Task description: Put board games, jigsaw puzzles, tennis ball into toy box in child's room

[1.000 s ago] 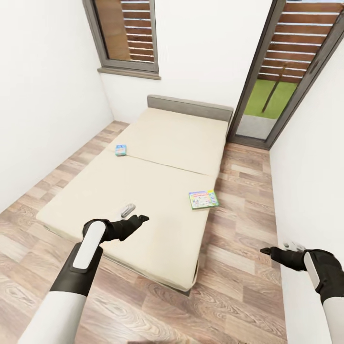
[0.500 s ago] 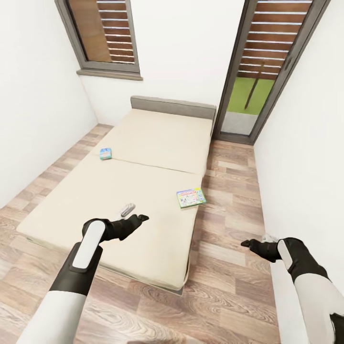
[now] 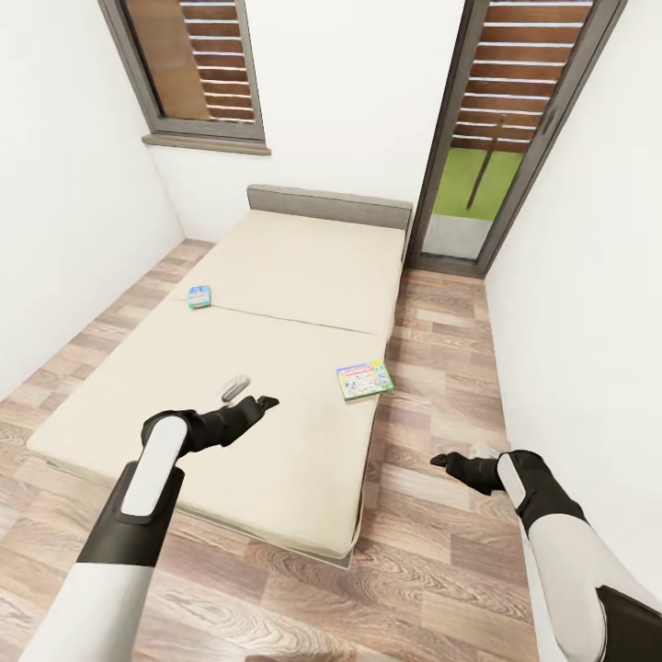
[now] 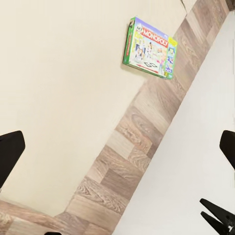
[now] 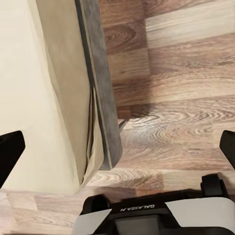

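Matt cream cloth bed (image 3: 276,386), wood-grain floor (image 3: 441,552), glossy cardboard board game (image 3: 364,379).

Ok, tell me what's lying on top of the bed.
On the bed lie two board games: a green Monopoly box near its right edge and a smaller blue box at its left edge. The left gripper hovers above the mattress and covers a small patch of it.

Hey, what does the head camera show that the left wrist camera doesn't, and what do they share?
Head view alone: the small blue board game at the bed's left edge, a grey remote-like object near the left hand, the window, the glass door, and the right hand over the floor. Left wrist view alone: the lettering MONOPOLY on the box lid. Both: the green Monopoly board game, the bed and the wood floor.
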Controlling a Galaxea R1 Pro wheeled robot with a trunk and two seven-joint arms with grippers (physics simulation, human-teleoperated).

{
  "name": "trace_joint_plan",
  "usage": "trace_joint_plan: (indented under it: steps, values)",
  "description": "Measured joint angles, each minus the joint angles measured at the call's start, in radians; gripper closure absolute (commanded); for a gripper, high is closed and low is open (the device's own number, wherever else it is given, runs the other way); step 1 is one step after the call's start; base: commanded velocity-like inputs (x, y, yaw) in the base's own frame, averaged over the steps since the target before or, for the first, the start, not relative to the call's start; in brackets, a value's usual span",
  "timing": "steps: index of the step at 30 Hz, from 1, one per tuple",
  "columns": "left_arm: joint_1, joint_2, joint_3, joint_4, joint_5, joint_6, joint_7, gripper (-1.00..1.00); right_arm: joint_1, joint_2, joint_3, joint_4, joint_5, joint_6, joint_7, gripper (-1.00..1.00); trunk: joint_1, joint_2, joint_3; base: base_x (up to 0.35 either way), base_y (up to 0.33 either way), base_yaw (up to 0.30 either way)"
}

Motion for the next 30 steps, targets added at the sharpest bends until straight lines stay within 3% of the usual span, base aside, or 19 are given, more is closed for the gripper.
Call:
trace_joint_plan:
  steps: [9,19,24,30]
  values:
    - [0.0,0.034,0.005,-0.042,0.003,0.001,0.001,-1.0,-0.005,0.04,-0.001,0.004,-0.003,-0.021,0.008,-1.0,0.0,0.0,0.0,0.0,0.0,-0.007]
    - [0.0,0.064,0.009,-0.051,0.02,0.001,0.002,-1.0,-0.005,0.054,-0.003,0.006,-0.014,-0.063,0.046,-1.0,0.0,0.0,0.0,0.088,0.044,-0.002]
    - [0.0,0.09,0.011,-0.05,0.038,0.001,0.001,-1.0,-0.005,0.058,-0.004,0.006,-0.026,-0.082,0.156,-1.0,0.0,0.0,0.0,0.221,0.126,-0.001]
    - [0.0,0.11,0.011,-0.049,0.049,0.002,0.0,-1.0,-0.005,0.058,-0.003,0.006,-0.029,-0.093,0.239,-1.0,0.0,0.0,0.0,0.261,0.166,-0.002]
